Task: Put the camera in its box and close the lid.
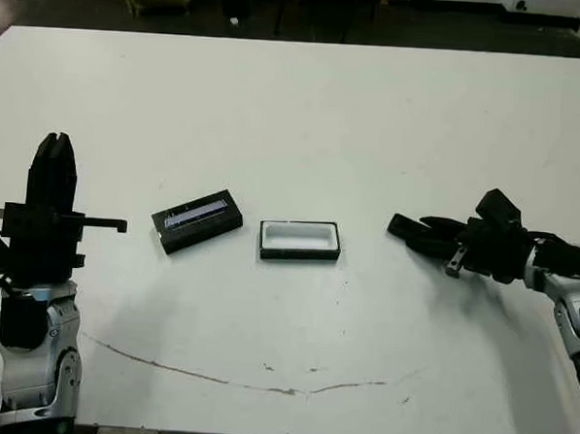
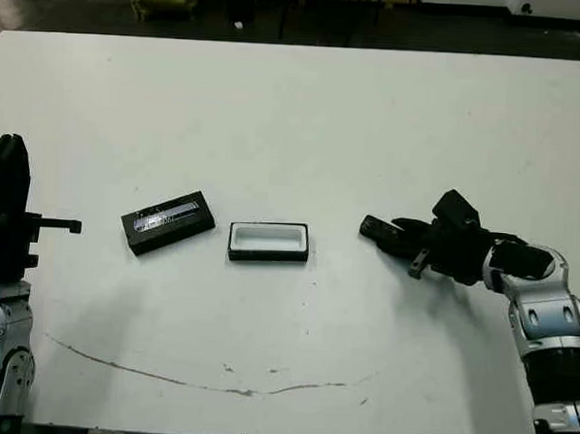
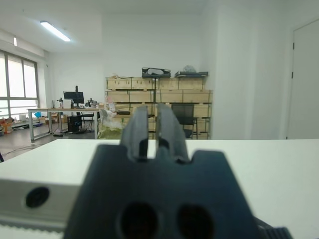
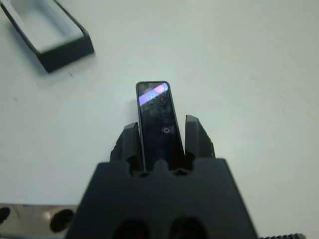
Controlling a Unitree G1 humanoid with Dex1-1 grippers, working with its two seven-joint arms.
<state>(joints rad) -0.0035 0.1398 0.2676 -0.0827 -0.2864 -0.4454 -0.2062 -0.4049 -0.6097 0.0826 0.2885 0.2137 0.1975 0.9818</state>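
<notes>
The camera (image 4: 155,117), a slim black bar with a bluish-purple screen near its far end, is gripped between the fingers of my right gripper (image 1: 433,236), which is shut on it just above the table. It points toward the box (image 1: 299,254), an uncovered black tray with a white lining, about a hand's width to the gripper's left. The lid (image 1: 197,220), flat and black with a silvery stripe, lies left of the box and slightly angled. My left gripper (image 1: 53,151) points forward and slightly up at the table's left side, fingers together and holding nothing.
The white table (image 1: 296,110) stretches wide behind the objects. A thin dark scratch line (image 1: 262,383) runs along its front part. Beyond the far edge is dark floor; the left wrist view shows a room with desks and wooden crates.
</notes>
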